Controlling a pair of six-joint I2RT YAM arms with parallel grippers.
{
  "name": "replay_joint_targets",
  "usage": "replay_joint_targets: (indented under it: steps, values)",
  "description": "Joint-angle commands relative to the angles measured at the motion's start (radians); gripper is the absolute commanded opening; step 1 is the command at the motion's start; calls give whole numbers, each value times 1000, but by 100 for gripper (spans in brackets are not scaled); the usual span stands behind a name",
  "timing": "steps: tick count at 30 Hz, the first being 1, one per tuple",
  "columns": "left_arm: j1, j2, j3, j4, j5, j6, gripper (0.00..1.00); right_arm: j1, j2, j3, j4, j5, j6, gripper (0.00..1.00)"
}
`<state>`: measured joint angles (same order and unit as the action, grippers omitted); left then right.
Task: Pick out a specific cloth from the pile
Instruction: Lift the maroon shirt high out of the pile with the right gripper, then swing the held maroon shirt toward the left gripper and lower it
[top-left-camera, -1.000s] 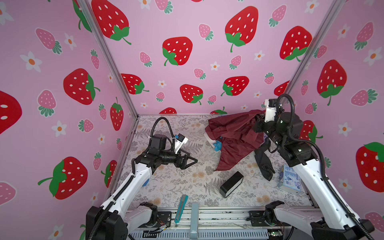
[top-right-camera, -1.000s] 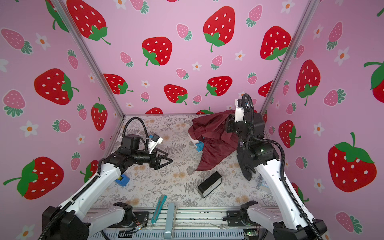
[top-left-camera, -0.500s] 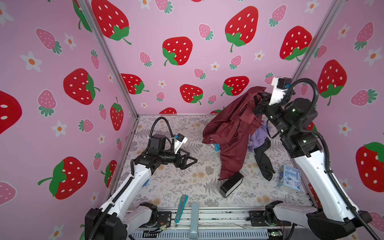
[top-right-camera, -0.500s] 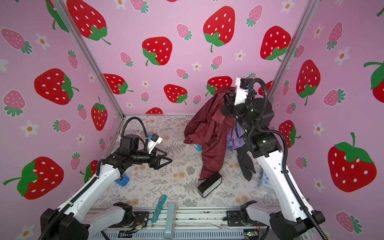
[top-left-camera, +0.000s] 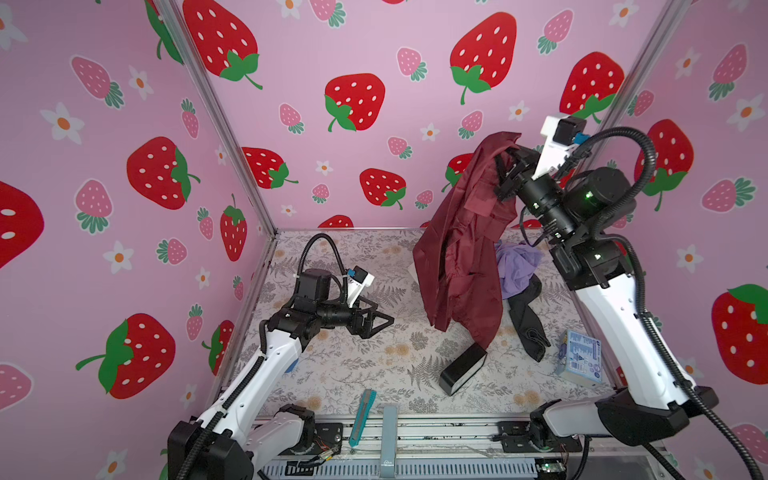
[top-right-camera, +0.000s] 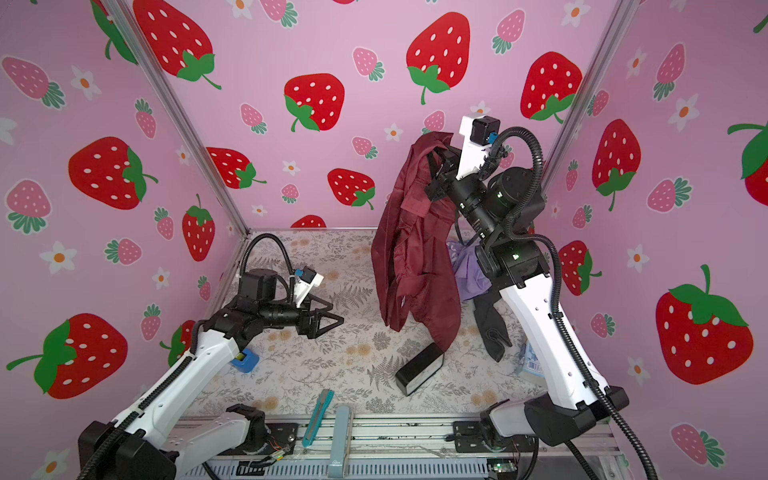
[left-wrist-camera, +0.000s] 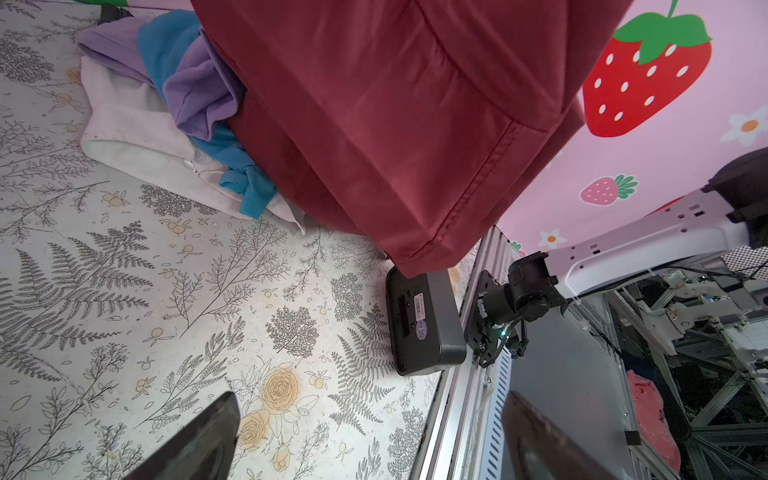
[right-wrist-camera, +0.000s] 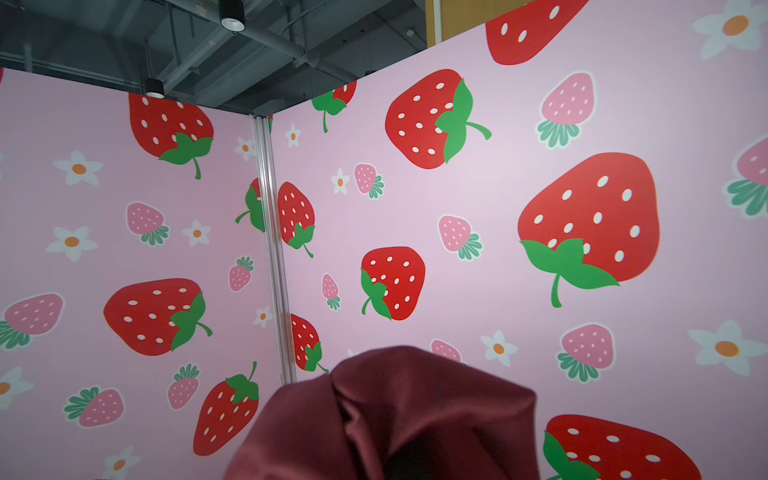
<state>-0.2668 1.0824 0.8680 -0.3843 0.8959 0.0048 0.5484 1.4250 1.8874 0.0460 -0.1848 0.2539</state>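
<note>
The cloth (top-left-camera: 461, 249) (top-right-camera: 415, 249) is a large dark maroon garment. It hangs in long folds from my right gripper (top-left-camera: 505, 166) (top-right-camera: 436, 166), which is shut on its top edge high above the table. In the right wrist view the maroon fabric (right-wrist-camera: 395, 415) bunches over the jaws and hides them. The pile lies behind and beside the hanging cloth: lavender (top-left-camera: 517, 266) (left-wrist-camera: 195, 83), light-blue (left-wrist-camera: 245, 183) and white (left-wrist-camera: 133, 133) pieces. My left gripper (top-left-camera: 384, 322) (left-wrist-camera: 370, 440) hovers low at the left, open and empty.
A black box (top-left-camera: 463, 368) (left-wrist-camera: 424, 324) lies right under the cloth's lowest corner. A dark grey garment (top-left-camera: 528, 320) and a blue-white carton (top-left-camera: 579, 359) lie at the right. A teal cutter (top-left-camera: 362, 415) rests by the front rail, and a blue block (top-right-camera: 245, 359) sits under the left arm.
My right gripper has risen from table height to high up, pulling the maroon cloth off the pile so it now hangs free. The left arm has not moved.
</note>
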Motion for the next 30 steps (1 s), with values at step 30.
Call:
replay_joint_targets:
  steps: [30]
  values:
    - [-4,-105,-37,46,-3,40,99,165,704,678,354,-548,515,0]
